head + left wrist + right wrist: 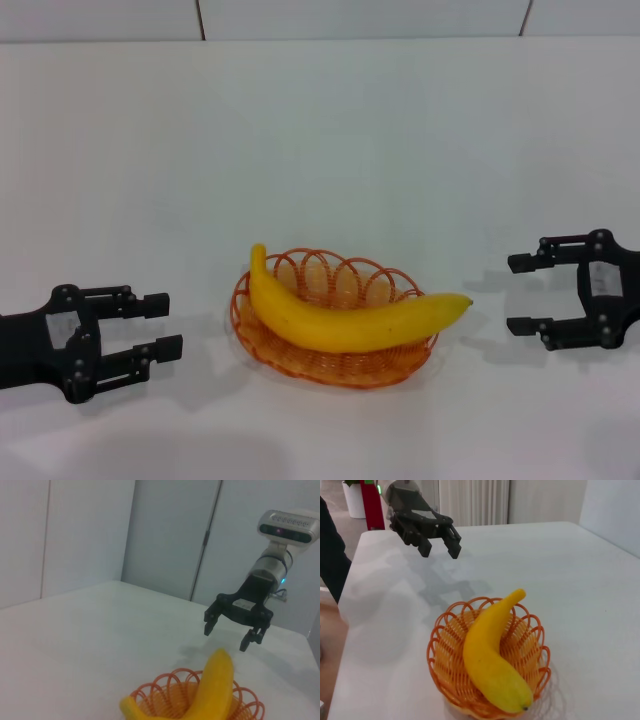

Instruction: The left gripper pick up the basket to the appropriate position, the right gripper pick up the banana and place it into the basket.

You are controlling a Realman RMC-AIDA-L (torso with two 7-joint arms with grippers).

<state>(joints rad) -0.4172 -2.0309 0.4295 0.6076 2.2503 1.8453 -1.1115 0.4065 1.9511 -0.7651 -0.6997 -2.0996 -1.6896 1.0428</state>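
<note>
I read the banana [350, 318] as already lying in the basket [335, 365], its long axis running across the basket from the left gripper's side to the right gripper's, both ends overhanging the rim. The left gripper [160, 323] sits just off the basket's left side; the right gripper [525, 293] sits farther off on the opposite side — the left nearly level, the right tilted down toward the table, both with fingers spread, holding nothing. Judgement: placement looks complete, and neither arm needs to close in.
</note>
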